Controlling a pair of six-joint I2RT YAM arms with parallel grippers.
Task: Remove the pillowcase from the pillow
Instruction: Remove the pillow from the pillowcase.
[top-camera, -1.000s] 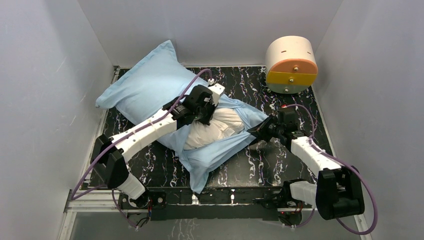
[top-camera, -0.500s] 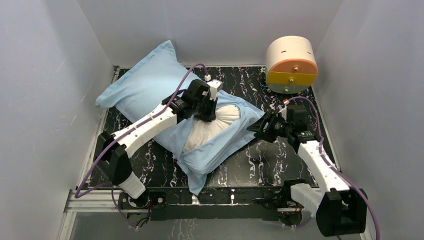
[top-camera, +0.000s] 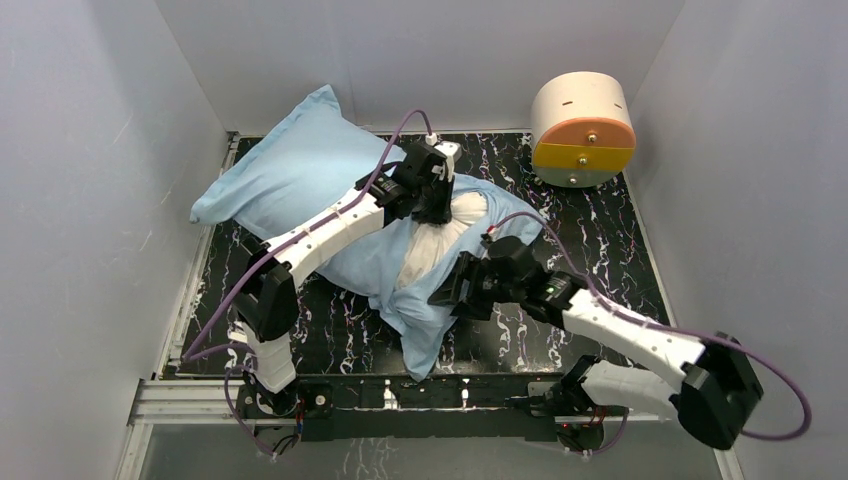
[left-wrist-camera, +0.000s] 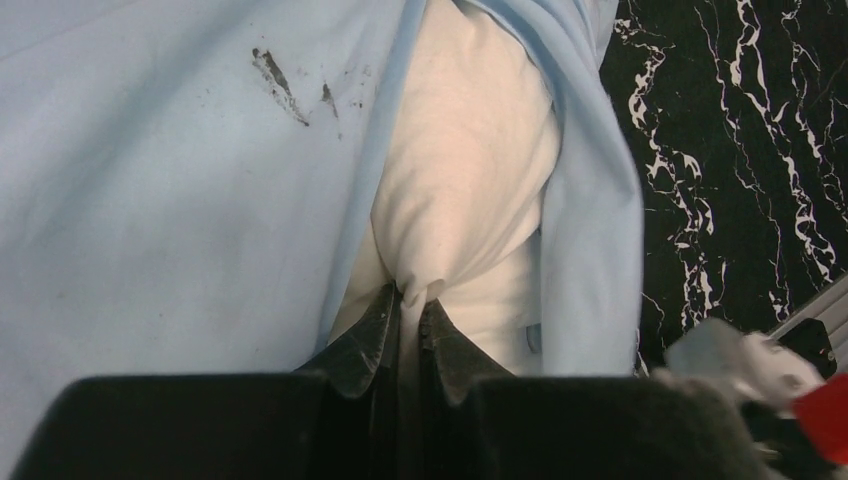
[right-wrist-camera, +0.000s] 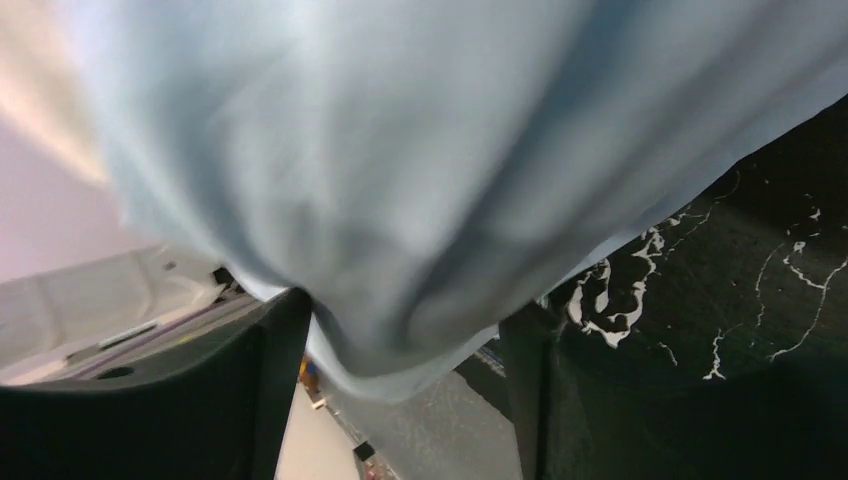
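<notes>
right arm has swung in from the right side of the table (top-camera: 600, 235) toward the near middle, and the right gripper (top-camera: 447, 298) now sits at the pillowcase's near open edge. left arm has drawn its pinch farther back, and the bare white patch has narrowed.

pillowcase (top-camera: 300, 185): light blue, lying diagonally from the far left corner toward the near middle. soft, limp and light; should slide and bunch rather than resist. best hold is probably the loose hem at the open end.

pillow (top-camera: 430, 248): white, plump, almost all inside the case, showing only through the mouth. squashy and bulky, likely to drag against the cloth. a pinch of its fabric serves as an anchor.

drum (top-camera: 583, 128): far right corner, well apart, closed; contents not visible.

left gripper (left-wrist-camera: 410, 305): jaws pressed together on a tuft of white pillow cloth.

right gripper: jaws wide, blue cloth hanging between the fingers, blurred; not clamped as far as i can tell.
</notes>
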